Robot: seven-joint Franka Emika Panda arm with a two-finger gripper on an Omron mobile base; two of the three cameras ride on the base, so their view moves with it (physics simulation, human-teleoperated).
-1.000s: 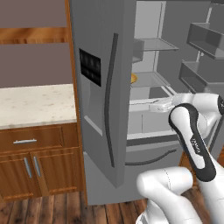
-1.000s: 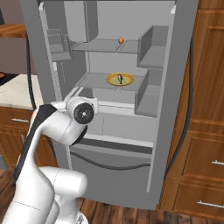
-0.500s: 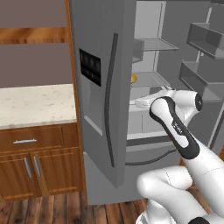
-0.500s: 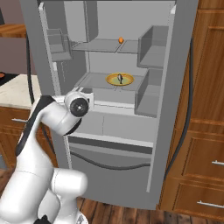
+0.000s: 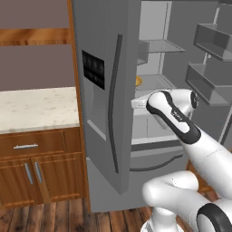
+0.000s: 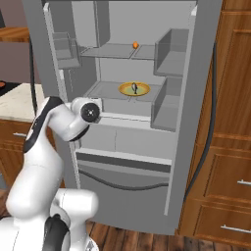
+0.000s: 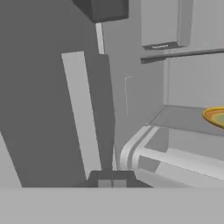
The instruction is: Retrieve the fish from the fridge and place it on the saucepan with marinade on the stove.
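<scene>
**Q:** Where is the fish, and what is around it?

**A:** The fish [image 6: 134,88] is a tiny grey sliver resting on a round yellow plate [image 6: 126,89], on the middle shelf [image 6: 105,92] of the open fridge [image 6: 188,147]. A small orange item [image 6: 135,44] sits far back on the shelf above, well apart from it. The plate's rim also shows at the right edge of my hand view [image 7: 215,116].

**Q:** And your gripper?

**A:** My gripper [image 7: 112,183] hangs at the near left of the fridge opening, beside the inner wall and in front of the shelf edge. My jaws are pressed together with nothing between them. The fish lies farther in and to the right, well apart from my fingertips.

**Q:** Which step is this?

**A:** I judge it as still opening the fridge. The left door is not yet wide open, and the fish has not been picked up. The saucepan and stove come later.

**Q:** What does the next move call for?

**A:** Probably sweeping left against the inside of the left door to push it wider open, before going for the slim fish.
</scene>
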